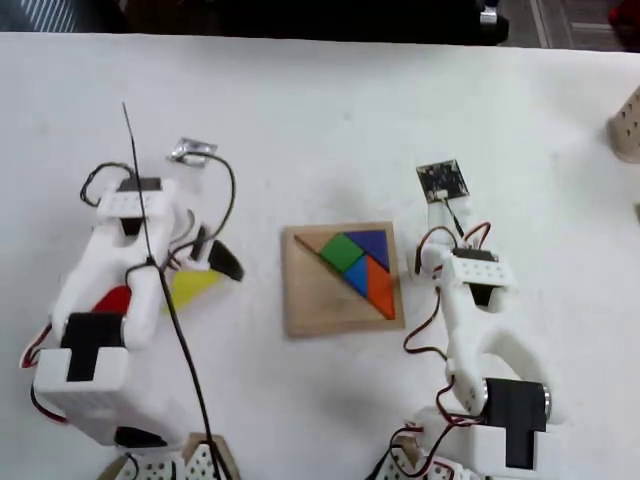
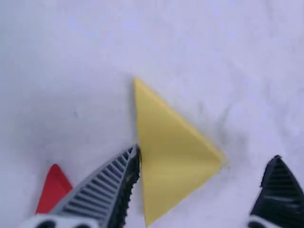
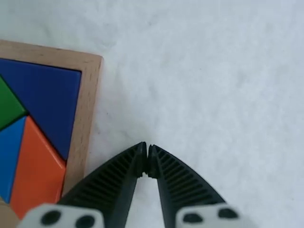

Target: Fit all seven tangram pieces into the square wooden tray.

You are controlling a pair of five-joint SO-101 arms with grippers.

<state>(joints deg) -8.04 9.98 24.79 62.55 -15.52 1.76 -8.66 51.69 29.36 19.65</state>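
Yellow paint covers the triangle (image 2: 171, 161) that lies flat on the white surface (image 2: 142, 38), well apart from the wooden tray (image 1: 310, 310). The left pincer (image 2: 206, 156) is spread wide around it. One finger touches its straight edge, and the other is apart from its far corner. The triangle looks thin, hard and light, with smooth paint, so I think it can slip. Its sides slant, so a squeeze there may push it out. A better hold is low down, from the straight edge to the corner across from it. A red piece (image 2: 53, 187) lies near. The right pincer (image 3: 147, 159) is pressed together, holding nothing, just beside the tray's rim.
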